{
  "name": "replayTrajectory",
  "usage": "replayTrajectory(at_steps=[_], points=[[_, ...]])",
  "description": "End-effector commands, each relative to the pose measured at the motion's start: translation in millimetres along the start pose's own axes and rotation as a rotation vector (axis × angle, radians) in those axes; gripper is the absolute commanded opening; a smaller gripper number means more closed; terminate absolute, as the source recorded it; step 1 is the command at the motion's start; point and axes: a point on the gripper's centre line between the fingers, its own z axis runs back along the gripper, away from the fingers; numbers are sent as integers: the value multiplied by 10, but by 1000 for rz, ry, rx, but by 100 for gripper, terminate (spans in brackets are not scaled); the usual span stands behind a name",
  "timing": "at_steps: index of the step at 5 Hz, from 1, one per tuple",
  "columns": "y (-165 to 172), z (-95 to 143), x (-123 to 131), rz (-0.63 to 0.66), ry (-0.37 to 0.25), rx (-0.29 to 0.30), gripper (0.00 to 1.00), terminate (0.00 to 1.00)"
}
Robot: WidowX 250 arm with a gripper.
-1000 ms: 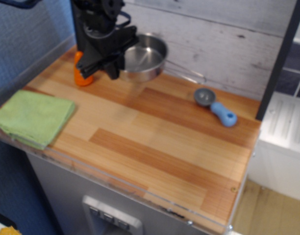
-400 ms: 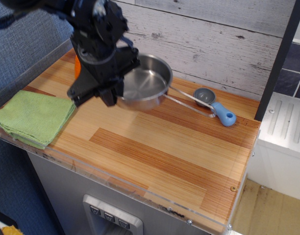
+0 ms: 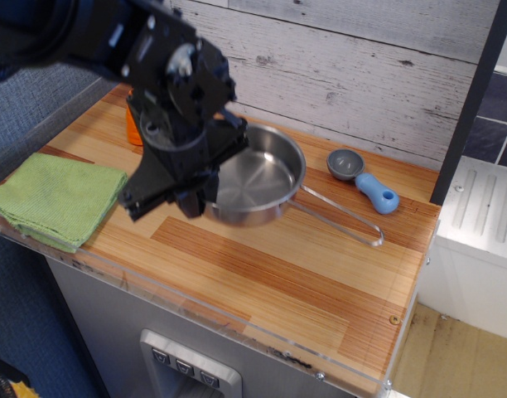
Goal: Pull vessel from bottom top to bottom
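Stainless-steel pan (image 3: pixel 266 178) is held just above the middle of the wooden countertop (image 3: pixel 262 274), its thin wire-loop handle (image 3: pixel 345 220) running toward four o'clock. At the pan's nine o'clock rim the black gripper (image 3: pixel 195 192) overlaps the metal edge; its jaws are clamped on it. A blue-handled measuring scoop (image 3: pixel 361 178) lies at the pan's three o'clock, apart from it. A green cloth (image 3: pixel 50 199) lies at nine o'clock, an orange object (image 3: pixel 134 126) at ten.
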Motion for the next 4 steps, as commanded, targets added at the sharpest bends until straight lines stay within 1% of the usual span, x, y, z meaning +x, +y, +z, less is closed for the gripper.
replayTrajectory(at_steps=[1,2,4], points=[[80,-21,-235,5,-7,13,0,0],[131,-140,-299,-15,-5,40,0,0],[167,-321,-375,-49,20,80,0,0]])
